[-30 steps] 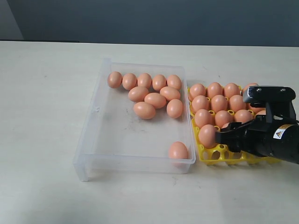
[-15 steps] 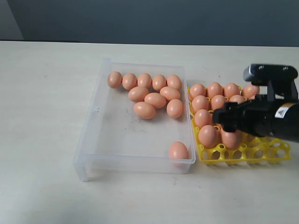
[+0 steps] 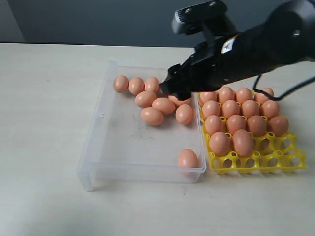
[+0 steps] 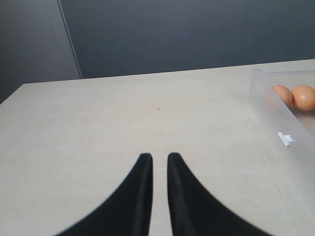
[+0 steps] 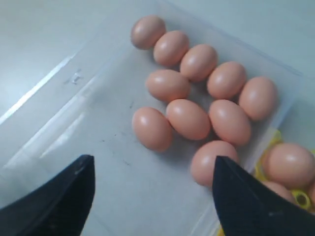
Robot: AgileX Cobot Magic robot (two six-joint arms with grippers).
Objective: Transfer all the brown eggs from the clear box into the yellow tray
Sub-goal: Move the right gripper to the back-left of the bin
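While the right gripper (image 5: 152, 162) hangs spread and empty above the clear box (image 3: 94, 147), its arm hides some brown eggs (image 3: 152, 116); left gripper (image 4: 158, 160) slightly open.

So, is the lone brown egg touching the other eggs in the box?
Apart. Exterior view: bare floor of the clear plastic box separates the lone brown egg from the egg cluster.

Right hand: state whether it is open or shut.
Open: the right hand shows black fingers wide apart, nothing between them, above the clear rectangular plastic box.
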